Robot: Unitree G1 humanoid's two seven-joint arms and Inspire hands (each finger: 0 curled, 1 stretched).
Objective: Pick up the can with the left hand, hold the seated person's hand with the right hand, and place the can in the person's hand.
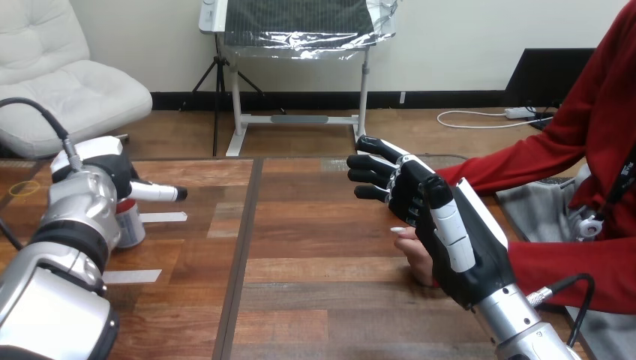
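Can [132, 223] by left hand [111, 171], right hand [421, 201] over person's hand [415, 253]

The can [133, 225] stands partly hidden behind the left hand [109, 169] and its silver wrist. Its red top and most of its white body show, and whether the hand grips it cannot be told. The person's hand [415, 253] lies largely behind the right hand [424, 210], with a fingertip and a bit of palm showing above the table [315, 300]; whether the two touch cannot be told. The person is cut off by the right edge, both robot forearms by the bottom edge
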